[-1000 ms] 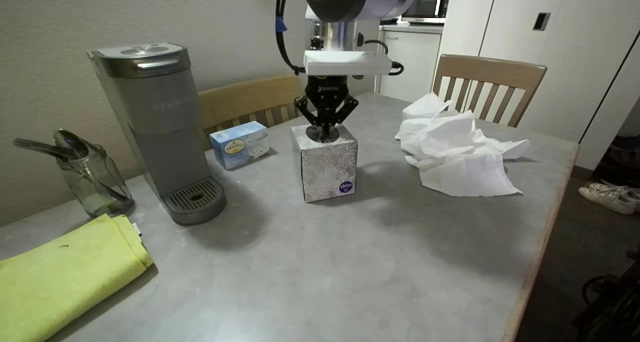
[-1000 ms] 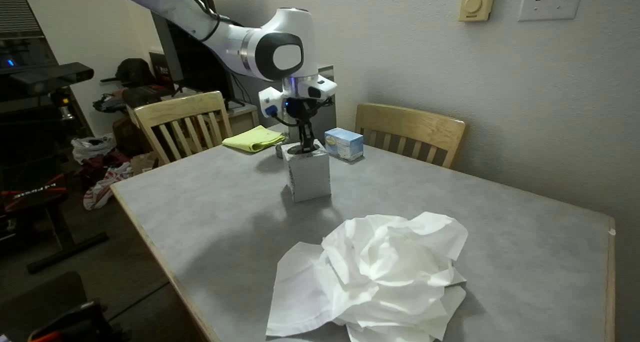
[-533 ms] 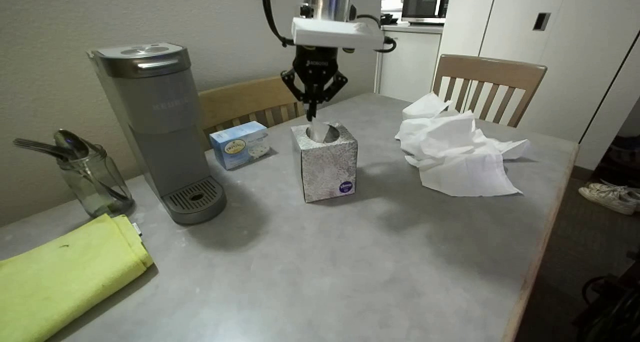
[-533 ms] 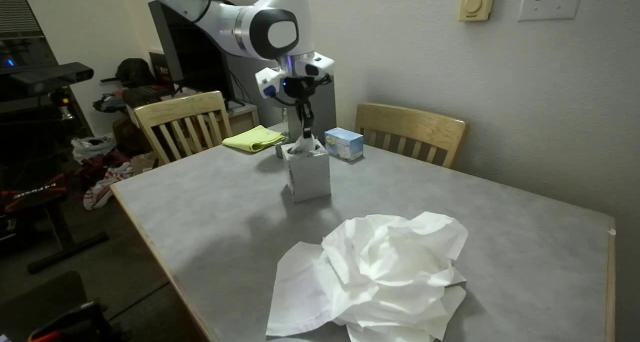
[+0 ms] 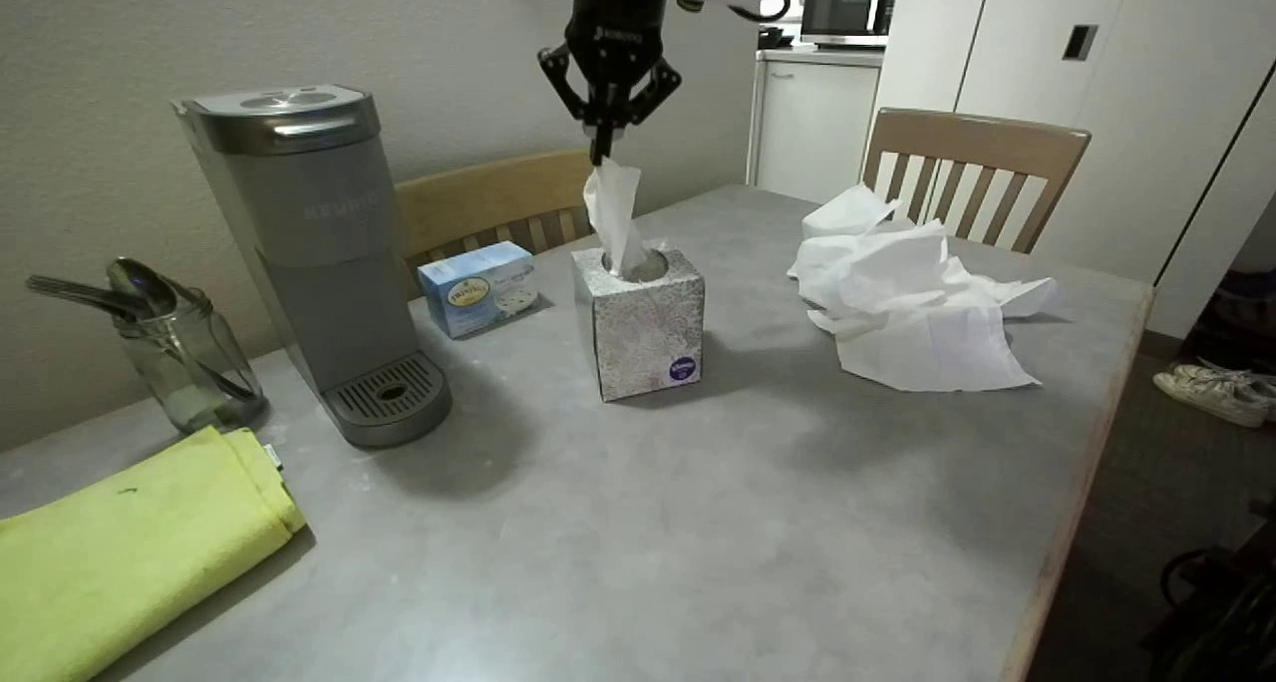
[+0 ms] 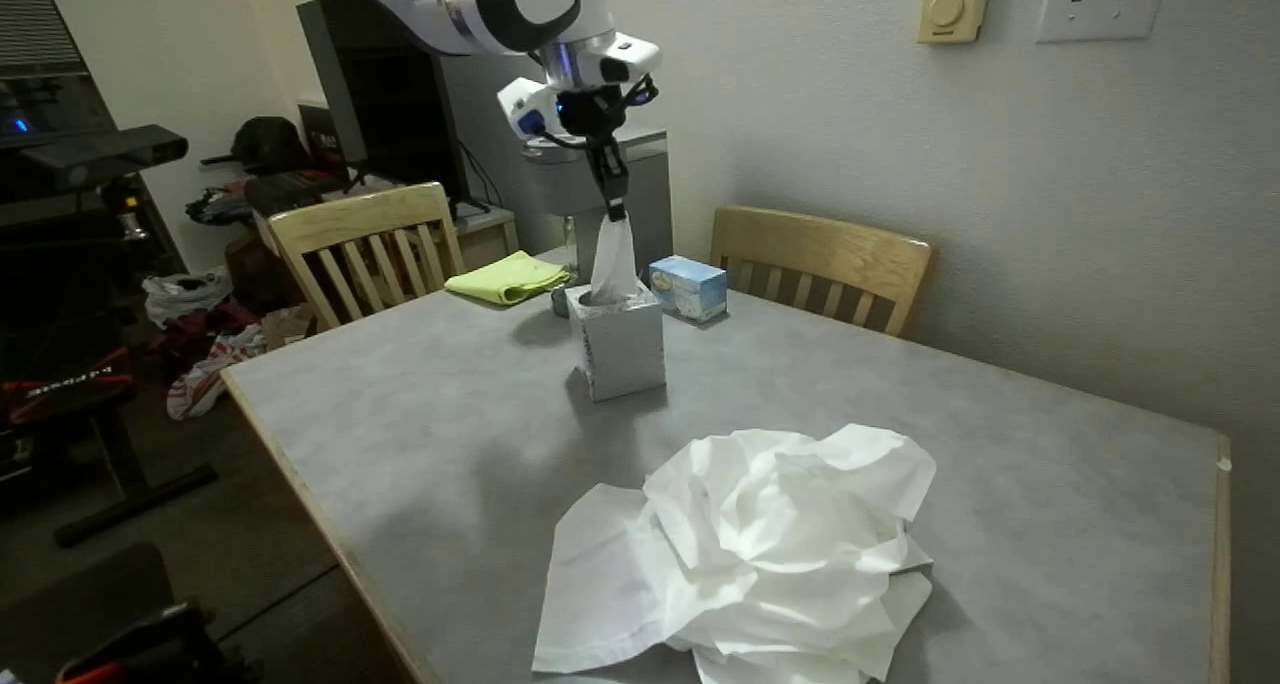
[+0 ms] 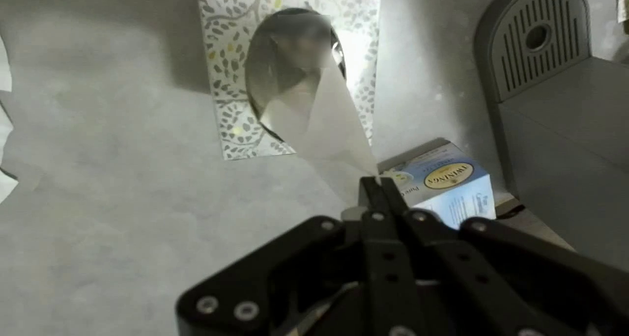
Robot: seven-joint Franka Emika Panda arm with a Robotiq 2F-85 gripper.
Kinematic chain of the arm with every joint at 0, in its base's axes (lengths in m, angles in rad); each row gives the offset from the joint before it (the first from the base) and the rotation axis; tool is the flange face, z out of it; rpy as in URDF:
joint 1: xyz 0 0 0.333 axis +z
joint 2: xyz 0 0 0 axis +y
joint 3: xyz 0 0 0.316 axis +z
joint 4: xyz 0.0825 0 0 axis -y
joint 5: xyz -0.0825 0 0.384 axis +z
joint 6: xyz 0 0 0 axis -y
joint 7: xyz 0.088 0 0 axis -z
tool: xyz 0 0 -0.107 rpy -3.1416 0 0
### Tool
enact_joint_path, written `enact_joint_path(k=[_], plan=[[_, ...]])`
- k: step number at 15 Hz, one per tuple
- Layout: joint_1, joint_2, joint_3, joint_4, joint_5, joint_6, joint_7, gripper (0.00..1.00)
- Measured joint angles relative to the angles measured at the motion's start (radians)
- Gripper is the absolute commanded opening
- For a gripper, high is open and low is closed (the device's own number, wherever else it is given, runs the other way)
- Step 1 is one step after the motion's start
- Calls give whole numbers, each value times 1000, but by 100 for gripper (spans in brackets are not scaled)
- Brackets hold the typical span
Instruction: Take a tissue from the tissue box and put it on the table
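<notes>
The patterned tissue box [image 5: 648, 328] stands upright on the grey table [image 5: 638, 532]. It also shows in an exterior view [image 6: 622, 356] and in the wrist view [image 7: 227, 75]. My gripper [image 5: 600, 154] is above the box, its jaws closed on the top end of a white tissue [image 5: 615, 218]. The tissue is stretched upward from the oval opening, with its lower end still inside the box. In an exterior view the gripper [image 6: 616, 210] holds the same tissue [image 6: 613, 264] taut. In the wrist view the tissue [image 7: 339, 125] runs from the opening to the fingertips [image 7: 369, 184].
A pile of crumpled white tissues [image 5: 912, 298] lies on the table, also in an exterior view [image 6: 770, 544]. A blue tea box [image 5: 478, 288], a grey coffee maker [image 5: 329, 263], a glass jar with cutlery [image 5: 194, 363] and a folded yellow cloth [image 5: 140, 542] stand or lie nearby.
My gripper has risen from the box opening, drawing the tissue upward out of it. The tissue box has shifted slightly. The pile of tissues has not moved.
</notes>
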Motion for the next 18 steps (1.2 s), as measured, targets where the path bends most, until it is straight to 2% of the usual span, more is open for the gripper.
enact_joint_path(k=[18], plan=[[1,-147,-16,-8,-176,142,3,0]])
